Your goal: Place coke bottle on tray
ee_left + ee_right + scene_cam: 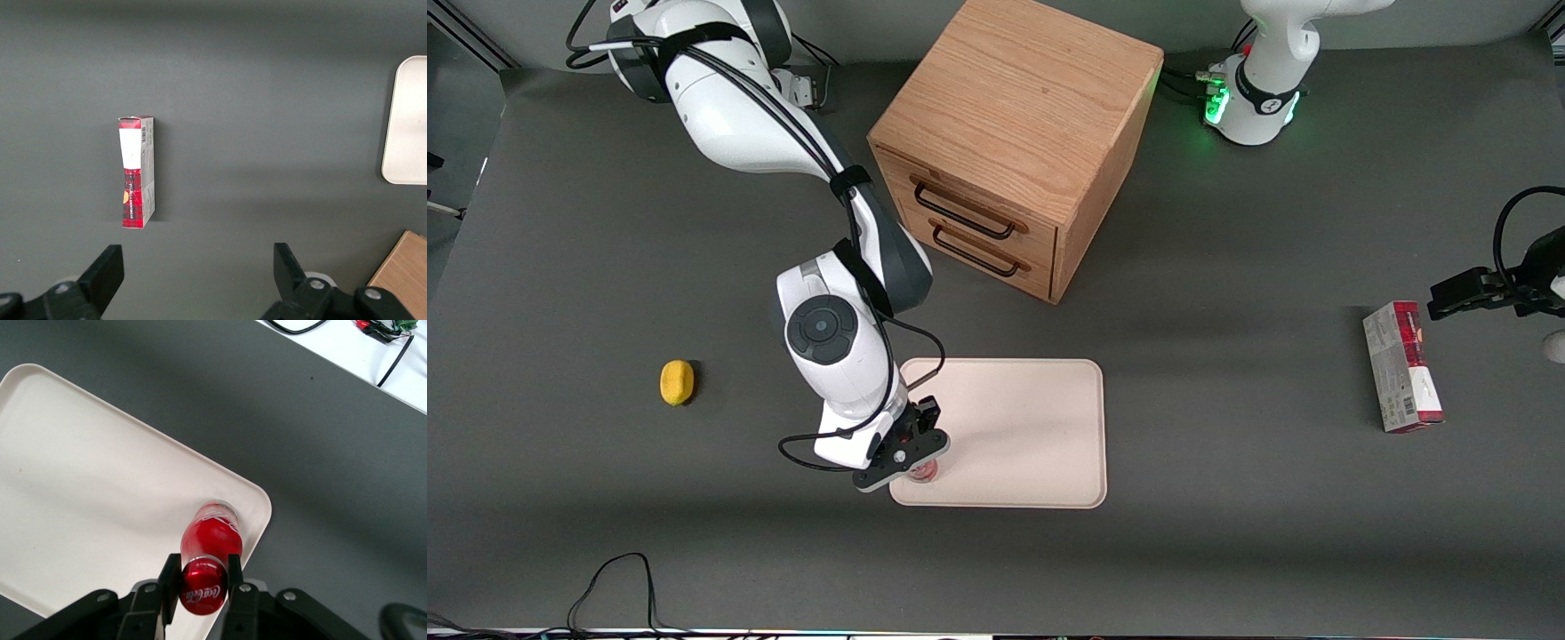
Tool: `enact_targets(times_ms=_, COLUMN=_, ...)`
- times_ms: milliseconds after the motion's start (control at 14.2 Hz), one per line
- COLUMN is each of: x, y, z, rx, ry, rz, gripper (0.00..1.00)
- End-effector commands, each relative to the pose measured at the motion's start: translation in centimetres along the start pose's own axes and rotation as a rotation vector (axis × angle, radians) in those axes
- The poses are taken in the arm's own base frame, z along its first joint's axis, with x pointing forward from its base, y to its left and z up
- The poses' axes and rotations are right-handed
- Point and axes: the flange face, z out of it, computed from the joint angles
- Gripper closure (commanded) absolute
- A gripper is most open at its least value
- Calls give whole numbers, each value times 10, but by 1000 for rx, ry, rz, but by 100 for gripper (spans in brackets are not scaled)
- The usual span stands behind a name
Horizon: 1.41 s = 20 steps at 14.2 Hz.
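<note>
The coke bottle (212,537) is a small glossy red bottle with a red cap bearing white lettering. It stands upright over the corner of the pale beige tray (80,473) that is nearest the front camera and toward the working arm's end. My right gripper (202,579) is shut on the bottle's cap, one finger on each side. In the front view the gripper (911,453) hangs over that tray (1014,427) corner, and only a sliver of the red bottle (925,472) shows under it. I cannot tell whether the bottle's base touches the tray.
A wooden drawer cabinet (1014,151) stands farther from the front camera than the tray. A yellow lemon-like object (677,382) lies toward the working arm's end. A red-and-grey carton (1402,366) lies toward the parked arm's end, also in the left wrist view (137,172). Cables (618,578) lie near the front edge.
</note>
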Motion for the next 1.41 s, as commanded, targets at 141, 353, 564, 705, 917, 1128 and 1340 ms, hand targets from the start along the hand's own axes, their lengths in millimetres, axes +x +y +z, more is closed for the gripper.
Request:
enact_targets(times_ms=141, x=1, y=-2, z=0, rx=19, ry=13, rz=8, gripper=89)
enact_targets(times_ms=353, x=0, y=-2, z=5, rx=18, ry=9, rz=10, gripper=40)
enact_targets(times_ms=564, x=0, y=-2, z=4, rx=17, ry=10, rz=11, gripper=0)
enact_targets(times_ms=705, x=3, y=-1, z=-14, rx=21, ry=22, rz=15, gripper=0)
enact_targets(times_ms=917, x=-1, y=-2, z=-67, rx=29, ry=-5, rz=17, gripper=0)
enact_targets(times_ms=1128, x=-14, y=2, z=-151, rx=42, ry=-25, rz=22, gripper=0)
enact_targets(times_ms=1340, x=-34, y=12, z=-217, rx=49, ry=-46, rz=30, gripper=0)
